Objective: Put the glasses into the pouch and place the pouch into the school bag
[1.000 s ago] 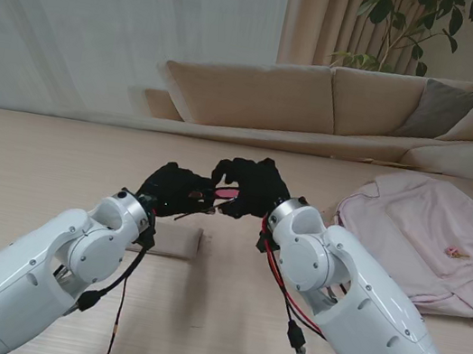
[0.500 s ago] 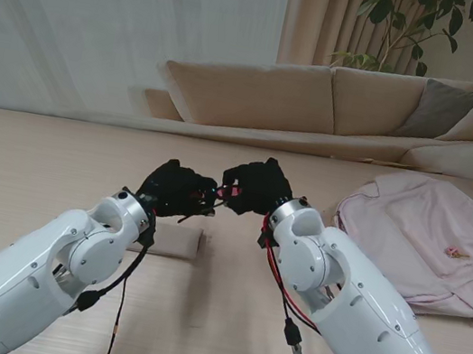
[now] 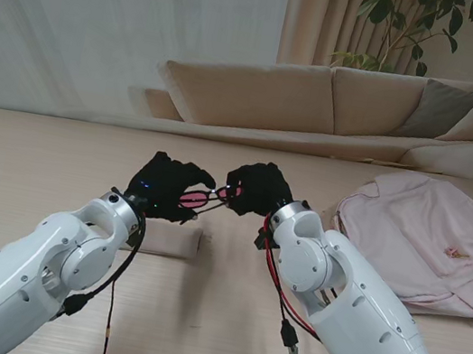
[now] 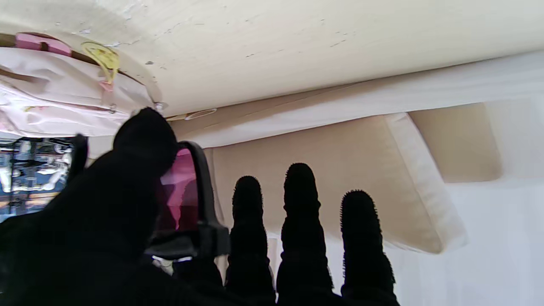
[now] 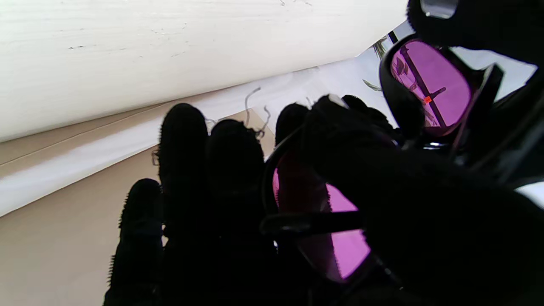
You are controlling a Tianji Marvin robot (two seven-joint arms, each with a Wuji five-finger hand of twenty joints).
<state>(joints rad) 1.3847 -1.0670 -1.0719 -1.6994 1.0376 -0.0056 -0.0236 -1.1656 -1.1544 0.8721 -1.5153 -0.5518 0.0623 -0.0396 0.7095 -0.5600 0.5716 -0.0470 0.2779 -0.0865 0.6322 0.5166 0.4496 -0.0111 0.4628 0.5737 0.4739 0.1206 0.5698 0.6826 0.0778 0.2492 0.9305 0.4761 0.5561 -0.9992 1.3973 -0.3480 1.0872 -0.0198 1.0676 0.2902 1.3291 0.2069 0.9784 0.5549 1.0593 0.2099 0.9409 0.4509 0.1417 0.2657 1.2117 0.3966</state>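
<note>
While both arms are raised over the middle of the table (image 3: 38, 160), the glasses (image 3: 201, 198) are suspended in the air between the two hands, clear of the table surface. The glasses have a dark frame and pink-tinted lenses.

Left hand (image 3: 164, 186): opening around the left end of the glasses. In the left wrist view, the thumb presses against one pink lens and its dark rim (image 4: 187, 195), while three fingers (image 4: 299, 221) extend straight and apart from the frame.

Right hand (image 3: 256, 188): clamped on the right end of the glasses. In the right wrist view, the thumb lies across the nearer lens (image 5: 335, 238), with the fingers (image 5: 187, 170) curled behind the frame; the second lens shows beyond it, at the left hand.

Pouch (image 3: 172, 241): a pale, flat item lying on the table, nearer to me than the hands and partly hidden by the left forearm. It is not in contact with either hand.

School bag (image 3: 431, 243): pale pink, lying flat on the table to the right, well apart from the hands. Whether its opening is unzipped cannot be determined.

Background: a beige sofa (image 3: 323, 101) stands beyond the far table edge, with a potted plant (image 3: 401, 23) behind it.
</note>
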